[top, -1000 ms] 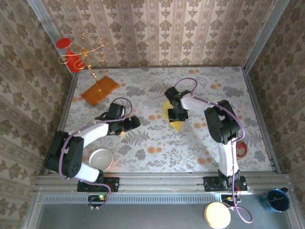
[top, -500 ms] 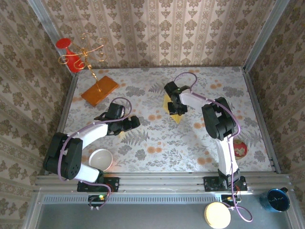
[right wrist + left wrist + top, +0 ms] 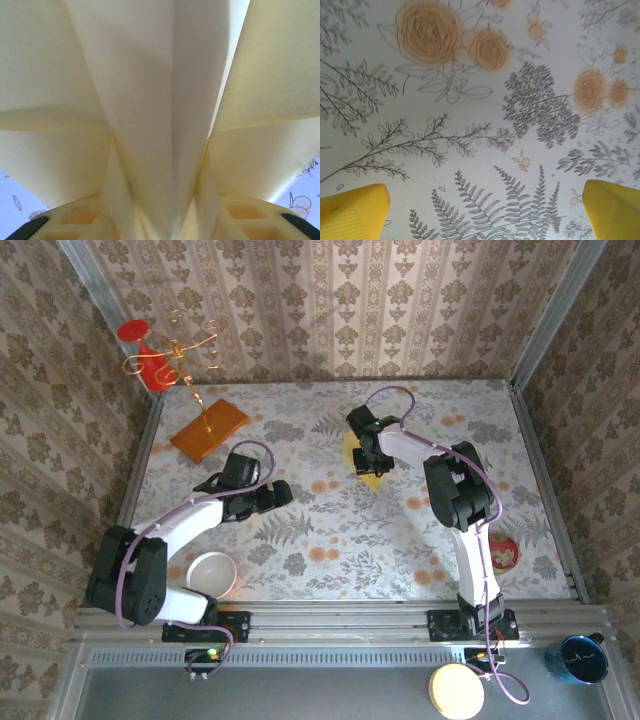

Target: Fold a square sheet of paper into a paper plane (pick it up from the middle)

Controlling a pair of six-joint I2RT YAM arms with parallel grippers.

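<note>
Far left, at the back of the table: an orange board is lying flat with a gold wire stand rising behind it, well apart from the work. Next along: your left tool is hovering low over the floral surface with its jaws standing wide and nothing between them; its yellow fingertips are showing at either edge of the left wrist view. Near its base, a white bowl is sitting at the table's front edge. Right of centre: your right tool is pinching the paper plane along its centre crease, with pale-yellow flaps spreading to both sides above the fingers. From above, the paper is peeking out around that tool, on its left and toward the front of the table. Far right: a red disc is lying beside the right arm. Risk, as a judgement: you are holding thin paper by a narrow pinch, so a fast swing or a squeeze off the crease is likely to be what buckles the flaps or lets the folds spring open, and any release onto the table is likely to leave it skewed.
</note>
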